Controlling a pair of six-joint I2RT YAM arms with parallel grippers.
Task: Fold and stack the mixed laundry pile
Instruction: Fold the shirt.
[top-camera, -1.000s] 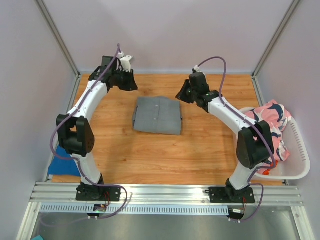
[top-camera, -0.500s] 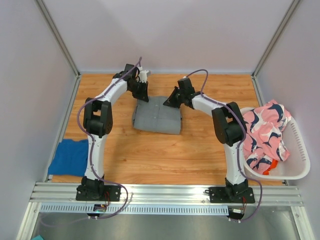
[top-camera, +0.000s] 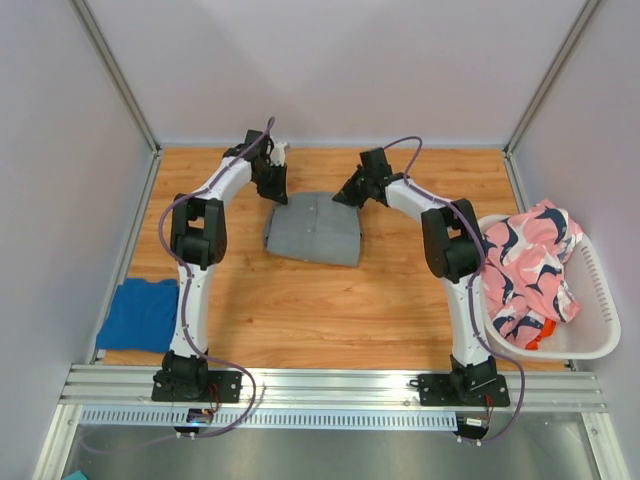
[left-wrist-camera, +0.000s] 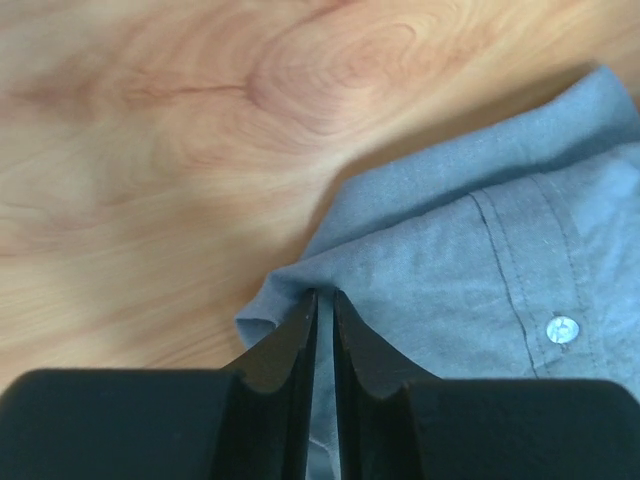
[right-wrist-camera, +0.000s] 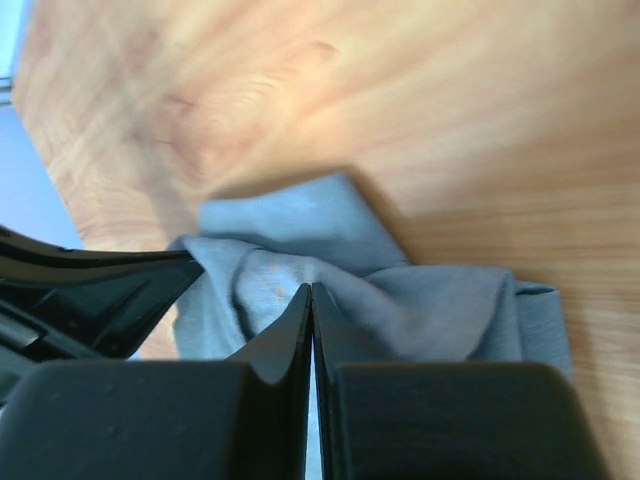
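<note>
Pinching at the very tips, the left fingers (left-wrist-camera: 312, 306) are clenched on a small ridge of the grey shirt (left-wrist-camera: 470, 270) at its 11 o'clock corner. Only a thin fold of cloth sits between them. The right fingers (right-wrist-camera: 308, 300) are clamped tight on a bunched wrinkle at the shirt's 1 o'clock corner, with loose folds puckered around the tips.

The shirt lies as a folded rectangle near the middle of the counter (top-camera: 330, 310), slightly toward 12 o'clock.

Both grips look shallow, so my worry is that a lift or pull lets the cloth slide out of one side. The shirt would then swing from a single corner and the fold would open. How many layers each pinch holds cannot be told. If only the top layer is caught, raising it peels the fold apart. Uneven motion of the two arms would skew the rectangle or drag it across the wood.

Further out, a folded blue cloth (top-camera: 140, 312) lies at 8 o'clock, and a pink patterned garment (top-camera: 530, 265) fills the white basket (top-camera: 600, 320) at 4 o'clock, not yet folded.
</note>
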